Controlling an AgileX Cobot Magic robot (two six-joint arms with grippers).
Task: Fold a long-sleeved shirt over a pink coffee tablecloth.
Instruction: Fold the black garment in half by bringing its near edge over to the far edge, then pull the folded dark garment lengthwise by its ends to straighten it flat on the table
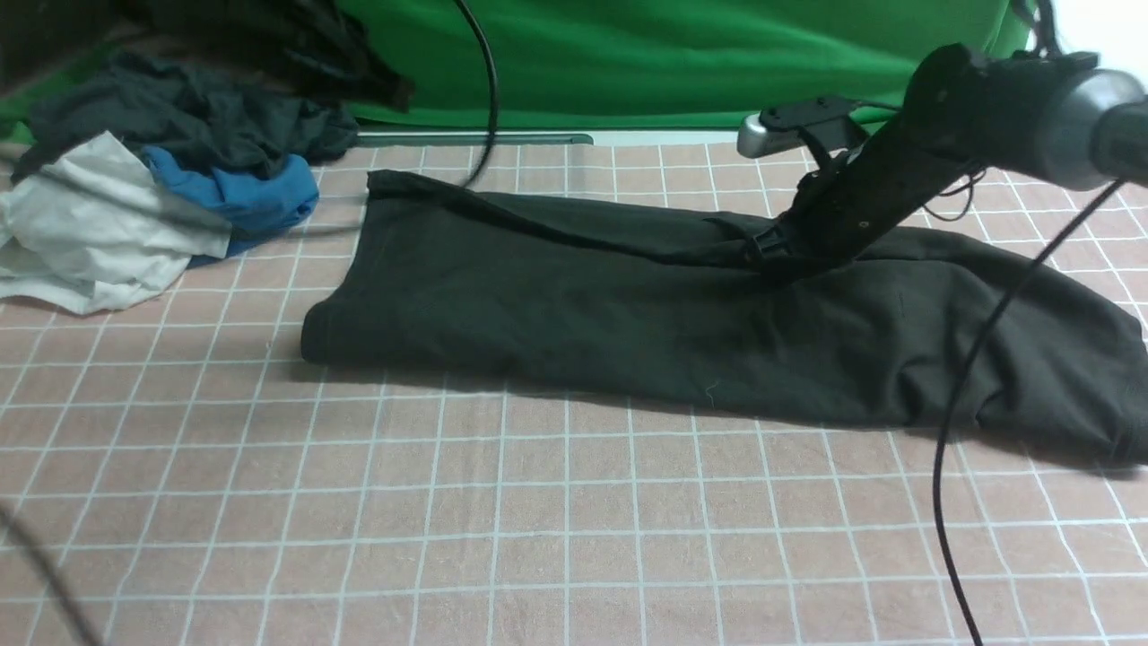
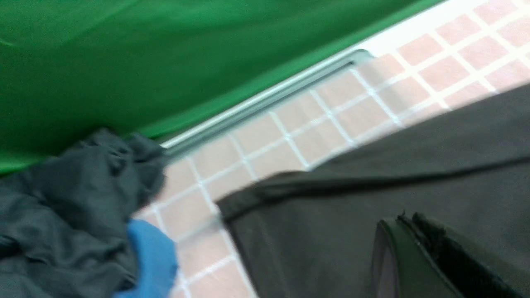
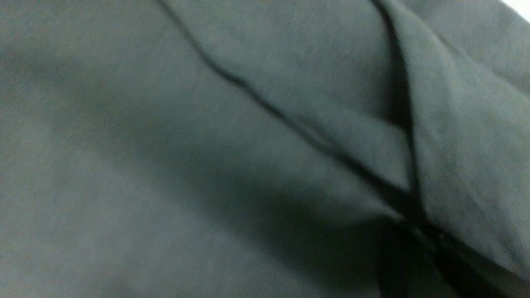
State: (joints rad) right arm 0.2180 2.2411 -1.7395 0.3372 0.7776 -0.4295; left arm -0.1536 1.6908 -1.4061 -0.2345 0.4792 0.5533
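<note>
Where the right arm [image 1: 951, 126] slants down from the right side, the right claw [image 1: 773, 257] sits tip-down on the shirt [image 1: 628, 314], touching a raised fold. Fingers are lost against the dark cloth, so I cannot tell whether it is pinching or just resting. The right wrist view shows only grey-black cloth with creases, no clearer.

Left claw [image 2: 418, 252]: seen in the left wrist view as a dark, blurred shape over the shirt near its far-left corner. It is closed.

Count: one shirt, one tablecloth [image 1: 538, 520], one heap of three loose cloths at the far left: a charcoal garment [image 1: 197, 117] on top, a blue cloth [image 1: 247, 193] under it, a white cloth [image 1: 90, 224] nearest. One black cable [image 1: 982, 359] hangs from the right arm, crossing in front of the shirt's right part.

Shirt: black, matte, folded into one long band lying flat on the pink checked tablecloth, running from left of centre out to the right edge. Left end is squared off with a straight edge. Right end is fuller and wrinkled. A ridge runs from the far-left corner toward the right claw. It lies near the heap but apart from it.

A green backdrop [image 1: 673, 54] hangs behind the table's far edge.
</note>
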